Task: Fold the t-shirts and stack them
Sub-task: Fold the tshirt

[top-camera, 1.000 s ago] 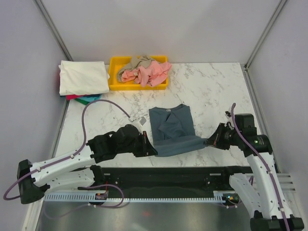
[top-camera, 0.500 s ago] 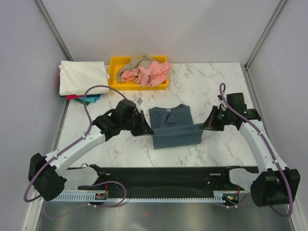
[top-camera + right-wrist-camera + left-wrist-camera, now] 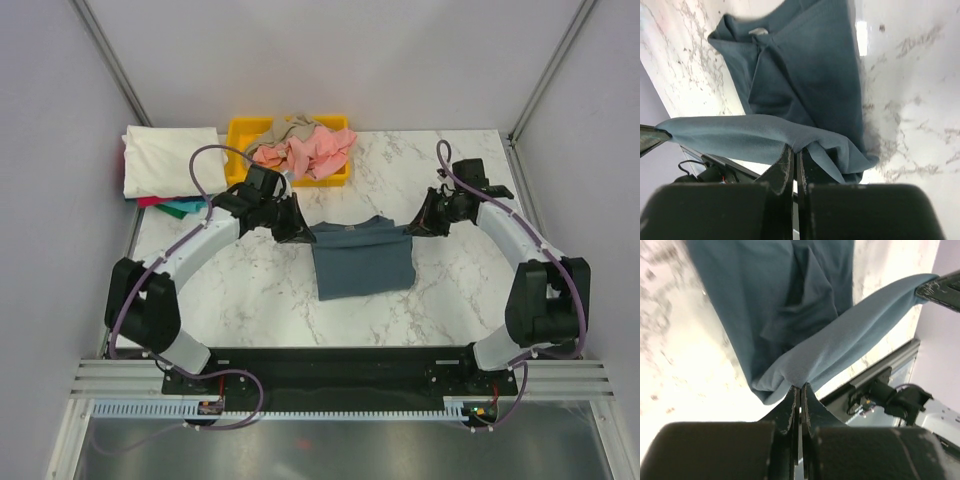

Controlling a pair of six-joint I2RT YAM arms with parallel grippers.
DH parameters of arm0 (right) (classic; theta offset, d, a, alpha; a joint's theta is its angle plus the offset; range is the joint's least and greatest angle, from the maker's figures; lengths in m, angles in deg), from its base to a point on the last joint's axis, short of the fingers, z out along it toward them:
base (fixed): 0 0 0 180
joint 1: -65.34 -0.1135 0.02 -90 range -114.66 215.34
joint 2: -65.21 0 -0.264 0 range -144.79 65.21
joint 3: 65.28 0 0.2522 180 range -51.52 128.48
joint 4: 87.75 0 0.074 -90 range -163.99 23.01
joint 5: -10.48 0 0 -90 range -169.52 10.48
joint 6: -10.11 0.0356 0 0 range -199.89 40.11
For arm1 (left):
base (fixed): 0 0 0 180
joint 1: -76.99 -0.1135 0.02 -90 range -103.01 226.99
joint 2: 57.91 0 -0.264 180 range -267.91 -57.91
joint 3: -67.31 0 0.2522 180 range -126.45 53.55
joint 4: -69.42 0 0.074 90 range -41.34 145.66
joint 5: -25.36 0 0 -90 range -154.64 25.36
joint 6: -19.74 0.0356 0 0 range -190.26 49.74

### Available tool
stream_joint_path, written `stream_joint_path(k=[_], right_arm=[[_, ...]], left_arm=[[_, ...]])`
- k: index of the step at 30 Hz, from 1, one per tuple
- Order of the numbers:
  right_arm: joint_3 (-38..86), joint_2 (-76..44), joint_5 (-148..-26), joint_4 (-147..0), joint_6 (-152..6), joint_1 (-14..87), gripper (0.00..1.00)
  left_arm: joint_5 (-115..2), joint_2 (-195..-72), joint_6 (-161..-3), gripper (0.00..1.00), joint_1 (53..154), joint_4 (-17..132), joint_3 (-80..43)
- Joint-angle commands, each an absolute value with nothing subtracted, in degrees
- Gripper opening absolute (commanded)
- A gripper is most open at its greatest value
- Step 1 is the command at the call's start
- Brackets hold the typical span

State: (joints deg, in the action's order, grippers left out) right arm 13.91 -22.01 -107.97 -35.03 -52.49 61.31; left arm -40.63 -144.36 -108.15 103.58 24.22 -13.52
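Where the white, grey-veined marble table (image 3: 470,290) filled a booth with plain pale lilac-grey walls (image 3: 330,60) and bare metal posts (image 3: 108,60) running up its far corners, the dark slate-blue t-shirt (image 3: 362,272) lay about the middle of the surface, just to the near side of the yellow bin (image 3: 290,182). The left gripper (image 3: 306,238) had its fingers pressed together on a pinch of the shirt's edge at the far left corner, and the right gripper (image 3: 408,229) was likewise clamped tight on the cloth at the far right corner. In both wrist views the edge between them ran as a taut band lifted above the rest of the shirt, which lay on the marble with its collar toward the far side. The bin stood at the far edge, left of centre, with a salmon-pink t-shirt (image 3: 318,152) and a tan one (image 3: 290,128) crumpled inside it. Left of the bin, at the table's far left corner, a folded cream-white t-shirt (image 3: 170,160) sat on top of a teal one (image 3: 188,208) and a red one (image 3: 150,201), of which only edges showed. Along the near edge ran a black rail (image 3: 340,362), then a white slotted cable tray (image 3: 330,408) and a sheet of grey metal (image 3: 330,450).
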Motion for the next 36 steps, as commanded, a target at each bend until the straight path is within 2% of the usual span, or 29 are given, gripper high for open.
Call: stream_joint_path(k=[1,6,12,19,20,22,23,25,27,30,34,36], right_arm=[[19.5,-26.9,-106.2,-40.8,-51.6,61.6,0.0],[25.7,-34.9,-107.1,-42.2,-51.2,61.5,0.0],[31.2,-44.8,-109.3,-43.1,-51.2,60.6,0.02],[35.1,-49.4,-110.4,-46.7,-50.5,59.9,0.16],[35.9,-50.2,-110.5,-47.0,-50.2,59.9,0.28],[39.6,-52.6,-110.9,-47.2,-50.3,59.9,0.43],[41.0,-53.5,-110.7,-47.1,-50.0,59.9,0.47],[45.2,-55.9,-111.5,-47.1,-48.9,60.0,0.57],[48.0,-57.6,-111.9,-46.1,-48.2,59.9,0.61],[50.1,-55.8,-111.2,-45.1,-48.6,59.9,0.65],[43.6,-49.4,-104.2,-43.7,-52.4,59.7,0.73],[40.3,-45.1,-102.0,-43.9,-53.8,59.5,0.73]], left_arm=[[-37.9,-148.4,-102.4,0.02,100.5,22.1,-19.0],[-35.8,-157.8,-101.5,0.02,98.3,21.6,-25.6],[-37.6,-162.9,-100.9,0.02,97.5,21.6,-28.1],[-40.4,-168.9,-99.5,0.02,94.7,21.6,-32.1],[-39.9,-171.2,-99.2,0.02,94.1,21.5,-34.0],[-40.0,-173.3,-99.1,0.14,93.6,21.5,-35.9],[-39.4,-176.1,-99.4,0.16,93.1,21.3,-38.5],[-37.1,-179.4,-99.4,0.3,92.7,19.4,-42.4],[-35.9,-183.1,-99.8,0.47,92.2,16.6,-48.8],[-37.0,-181.8,-99.0,0.61,92.2,13.8,-52.6],[-42.6,-174.8,-97.1,0.66,92.2,13.5,-50.6],[-44.3,-171.7,-96.1,0.66,92.3,13.6,-47.2]])
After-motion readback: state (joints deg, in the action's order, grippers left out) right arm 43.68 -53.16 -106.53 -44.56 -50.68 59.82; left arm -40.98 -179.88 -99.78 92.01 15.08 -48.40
